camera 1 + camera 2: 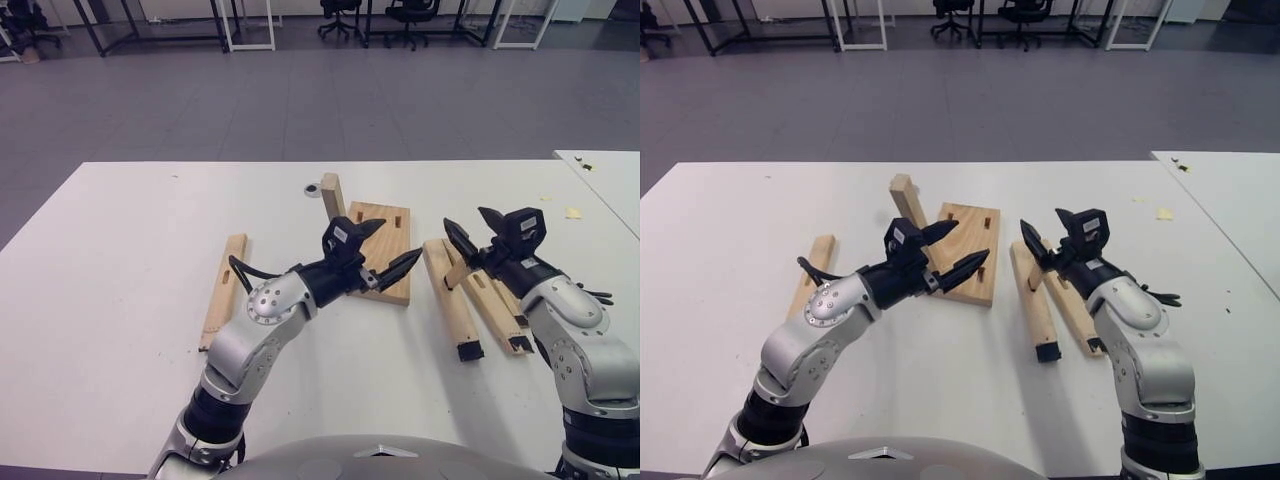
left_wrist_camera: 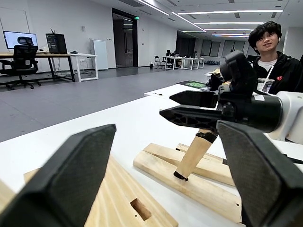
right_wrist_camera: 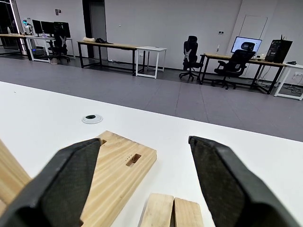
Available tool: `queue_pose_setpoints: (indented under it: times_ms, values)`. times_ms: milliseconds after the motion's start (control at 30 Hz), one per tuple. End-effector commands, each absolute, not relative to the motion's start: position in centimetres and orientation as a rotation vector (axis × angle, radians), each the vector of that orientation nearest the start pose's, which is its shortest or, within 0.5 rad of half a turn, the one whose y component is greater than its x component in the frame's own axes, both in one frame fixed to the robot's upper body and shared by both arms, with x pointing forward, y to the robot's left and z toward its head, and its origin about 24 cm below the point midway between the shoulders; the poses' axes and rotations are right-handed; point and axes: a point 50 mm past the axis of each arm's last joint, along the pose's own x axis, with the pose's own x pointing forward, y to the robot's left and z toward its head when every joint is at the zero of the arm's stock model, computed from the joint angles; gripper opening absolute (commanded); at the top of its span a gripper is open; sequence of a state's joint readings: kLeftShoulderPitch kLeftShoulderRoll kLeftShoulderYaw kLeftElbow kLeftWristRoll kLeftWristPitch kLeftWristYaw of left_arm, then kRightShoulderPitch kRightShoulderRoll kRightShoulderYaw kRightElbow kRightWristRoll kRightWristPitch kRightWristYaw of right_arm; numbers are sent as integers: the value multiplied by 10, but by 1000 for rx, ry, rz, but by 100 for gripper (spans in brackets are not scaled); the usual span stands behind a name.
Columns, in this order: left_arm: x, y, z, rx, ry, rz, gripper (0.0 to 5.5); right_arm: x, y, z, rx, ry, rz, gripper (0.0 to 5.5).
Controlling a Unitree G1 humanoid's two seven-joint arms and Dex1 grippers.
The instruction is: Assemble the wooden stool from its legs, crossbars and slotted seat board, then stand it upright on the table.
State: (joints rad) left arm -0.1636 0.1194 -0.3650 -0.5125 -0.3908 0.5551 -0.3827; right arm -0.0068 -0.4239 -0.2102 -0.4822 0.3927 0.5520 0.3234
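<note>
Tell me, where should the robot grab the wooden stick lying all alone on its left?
Around its middle, from straight above. The stick lies flat on the table with bare space on both long sides, so the open left end effector could probably straddle its narrow width and lift it balanced.

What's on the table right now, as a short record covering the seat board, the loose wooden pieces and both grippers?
seat board: flat on the table, slots showing
post: rises at the board's near left corner
single leg: lying alone to the board's left
paired legs: side by side to the board's right
left gripper: open, over the board
right gripper: open, above the paired legs
stool: not yet assembled
</note>
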Motion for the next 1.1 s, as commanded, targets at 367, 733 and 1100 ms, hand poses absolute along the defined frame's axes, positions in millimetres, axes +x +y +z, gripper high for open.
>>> queue_pose_setpoints:
  times_ms: [367, 733, 1100]
  values:
    - [222, 36, 135, -168, -51, -986, 393, 253, -214, 116, -140, 157, 275, 349]
    - [214, 45, 127, -158, -9, -963, 393, 203, -209, 97, -44, 347, 420, 349]
    - [206, 60, 120, -149, 39, -927, 393, 158, -195, 67, 44, 687, 569, 349]
